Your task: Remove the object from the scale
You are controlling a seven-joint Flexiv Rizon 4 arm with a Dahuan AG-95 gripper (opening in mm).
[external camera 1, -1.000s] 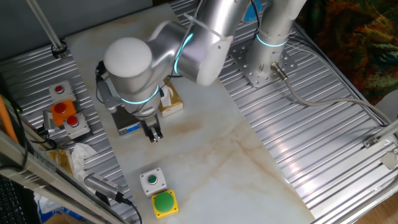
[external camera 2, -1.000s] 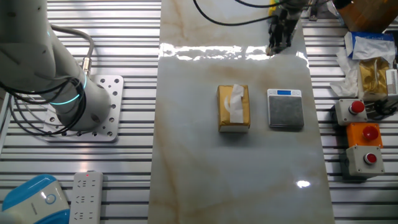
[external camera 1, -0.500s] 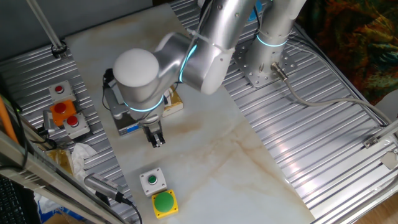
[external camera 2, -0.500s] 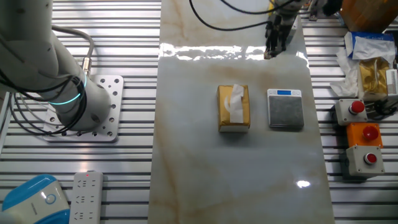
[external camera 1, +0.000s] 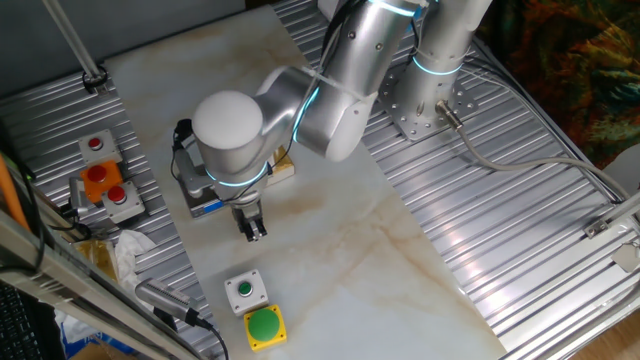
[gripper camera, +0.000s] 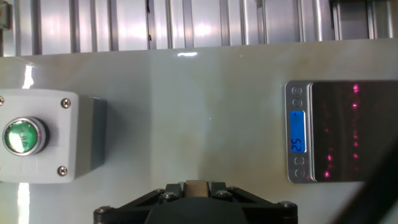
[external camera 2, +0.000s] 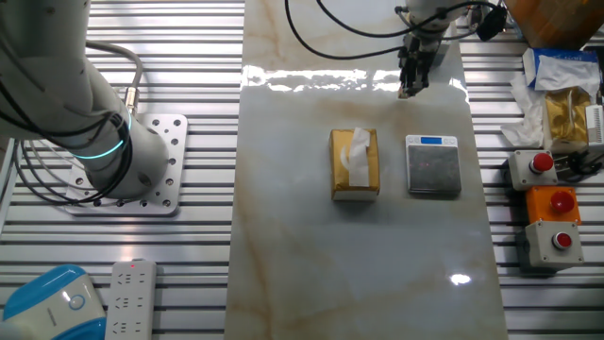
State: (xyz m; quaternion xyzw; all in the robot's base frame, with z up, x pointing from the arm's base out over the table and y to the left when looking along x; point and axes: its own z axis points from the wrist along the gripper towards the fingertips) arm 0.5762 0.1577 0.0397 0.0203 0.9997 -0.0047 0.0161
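Observation:
My gripper is shut on the object, a tiny tan wooden block, which shows only as a sliver between the dark jaws in the hand view. The gripper hangs over the marble beyond the scale's display end, apart from the scale. The scale is a flat square with a dark grey top plate, and nothing lies on it. In the hand view the scale is at the right, with its blue display lit. In one fixed view the scale is mostly hidden under the arm.
A tan tissue box lies left of the scale. A grey box with a green button sits near the gripper, also in one fixed view, next to a yellow box with a green button. Red and orange button boxes stand on the slatted metal.
The arm has lowered the gripper a short way toward the marble, with the block still held. The scale and the tissue box have not moved.

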